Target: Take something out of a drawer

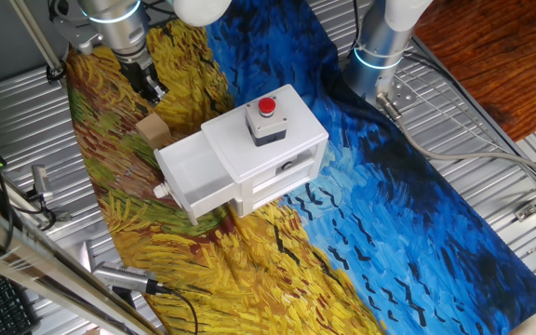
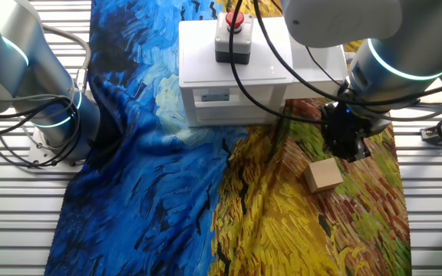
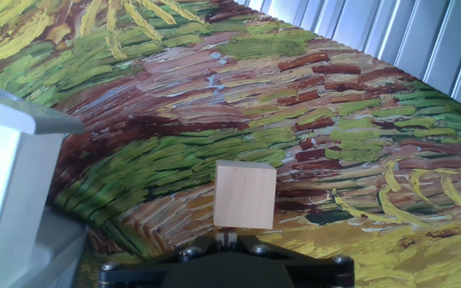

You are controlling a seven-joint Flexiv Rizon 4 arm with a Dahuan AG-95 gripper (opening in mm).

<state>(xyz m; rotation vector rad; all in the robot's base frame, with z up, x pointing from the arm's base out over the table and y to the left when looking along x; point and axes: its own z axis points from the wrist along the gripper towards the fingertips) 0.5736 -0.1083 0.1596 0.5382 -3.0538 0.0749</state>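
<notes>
The wooden block (image 2: 324,175) sits out on the painted cloth (image 1: 203,270), just beside the pulled-out drawer (image 1: 198,170) and free of it. That drawer juts from the white box (image 1: 277,140) and its tray looks bare inside. The gripper (image 1: 150,87) hovers above the block, not touching; its fingers are closed. A red button (image 1: 266,106) tops the box.
</notes>
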